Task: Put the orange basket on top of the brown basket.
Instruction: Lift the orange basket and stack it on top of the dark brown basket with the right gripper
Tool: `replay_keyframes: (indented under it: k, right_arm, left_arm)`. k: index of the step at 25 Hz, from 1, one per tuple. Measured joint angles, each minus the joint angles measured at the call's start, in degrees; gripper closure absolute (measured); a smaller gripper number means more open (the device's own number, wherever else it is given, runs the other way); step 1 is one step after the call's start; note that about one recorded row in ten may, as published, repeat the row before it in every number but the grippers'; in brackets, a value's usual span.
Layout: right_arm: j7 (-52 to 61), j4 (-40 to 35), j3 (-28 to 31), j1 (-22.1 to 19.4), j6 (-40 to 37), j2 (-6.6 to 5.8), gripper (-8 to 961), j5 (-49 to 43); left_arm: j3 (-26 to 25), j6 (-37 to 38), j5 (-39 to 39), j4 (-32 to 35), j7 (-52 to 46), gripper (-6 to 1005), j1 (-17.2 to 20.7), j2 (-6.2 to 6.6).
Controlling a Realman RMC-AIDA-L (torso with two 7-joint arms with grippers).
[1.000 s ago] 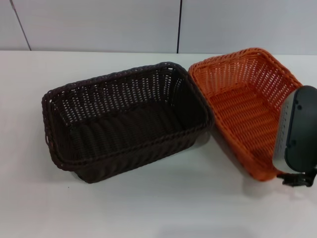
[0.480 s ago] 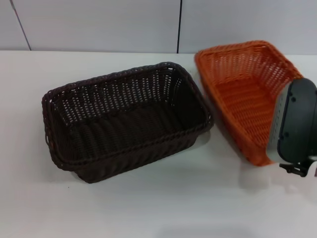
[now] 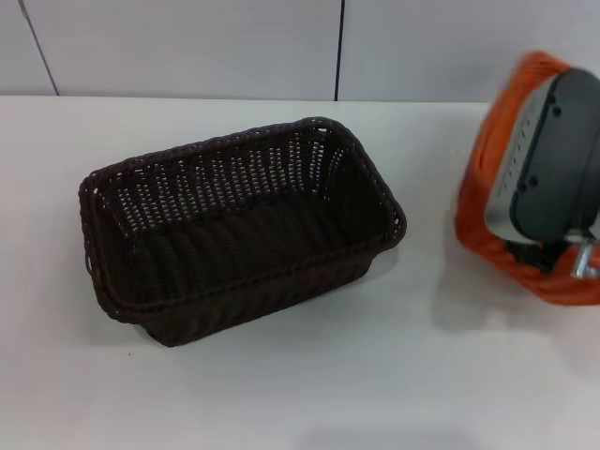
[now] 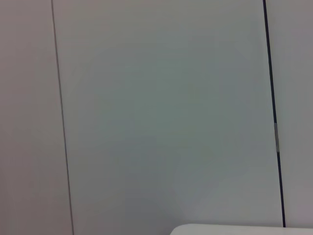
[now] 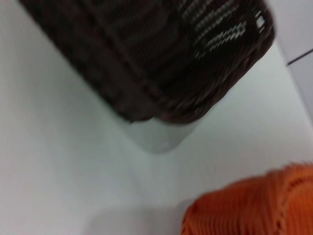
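Note:
The brown basket point(image 3: 239, 234) stands upright on the white table point(image 3: 281, 394), left of centre in the head view. The orange basket point(image 3: 476, 220) is at the far right, tilted steeply on edge and lifted off the table, apart from the brown basket. My right gripper point(image 3: 560, 255) is shut on its near rim, and the arm's grey housing hides most of the basket. The right wrist view shows the brown basket's corner point(image 5: 146, 58) and a part of the orange basket's weave point(image 5: 254, 205). My left gripper is out of view.
A grey panelled wall point(image 3: 187, 47) runs behind the table's back edge. The left wrist view shows only the wall point(image 4: 156, 117) and a bit of the table's corner point(image 4: 234, 230).
My right gripper has lifted the orange basket up and to the right, away from the brown basket, and tipped it steeply. The brown basket has not moved.

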Motion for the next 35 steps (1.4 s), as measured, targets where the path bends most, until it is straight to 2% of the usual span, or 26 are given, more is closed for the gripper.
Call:
replay_keyframes:
  k: [10,15,19,20,21,23,25,26,29,31,35]
  right_arm:
    - [0.58,7.47,-0.39,3.84,1.77,-0.26,731,-0.01]
    - [-3.17,9.98,0.13,6.95,1.82,-0.47,731,-0.04]
    - [-13.00,10.66,-0.02,10.05,-0.43,-0.42,731,-0.05]
    - [-13.00,10.66,-0.02,10.05,-0.43,-0.42,732,-0.05]
    - [-18.87,10.61,-0.19,10.40,-2.44,-0.39,732,0.02]
    - [-21.90,10.62,-0.34,10.11,-3.54,-0.30,732,0.16]
    - [-29.26,10.69,-1.42,8.78,-7.79,-0.15,732,0.64]
    - [-33.48,10.05,-3.34,8.38,-10.10,-0.38,732,0.70]
    - [-35.48,8.67,-4.79,8.97,-10.79,-0.77,732,0.32]
    - [-38.35,4.37,-6.83,10.39,-12.67,-1.53,733,-0.02]
    - [-40.24,-0.61,-9.14,11.08,-17.54,-2.29,733,-0.05]
  left_arm:
    - [0.00,-0.29,-0.10,0.00,-0.65,203,0.13,0.00]
    - [0.00,-0.29,-0.11,0.00,-0.67,203,0.15,0.00]
    - [-0.06,-0.35,-0.14,-0.07,-0.93,203,0.04,-0.12]
    - [-0.06,-0.35,-0.14,-0.07,-0.93,203,0.04,-0.12]
    - [-0.06,-0.35,-0.14,-0.07,-0.93,203,0.04,-0.12]
    - [-0.08,-0.85,-0.22,0.01,-3.73,203,0.02,-0.17]
    - [-0.08,-1.52,-0.26,0.05,-4.38,203,0.00,-0.18]
    - [-0.08,-1.52,-0.26,0.05,-4.38,203,0.00,-0.18]
    - [-0.15,-2.68,-0.81,0.07,-4.88,203,-0.01,-0.20]
    - [-0.15,-2.78,-1.75,0.05,-4.89,203,-0.01,-0.24]
    - [-0.10,-2.92,-3.05,-0.02,-4.90,203,0.00,-0.27]
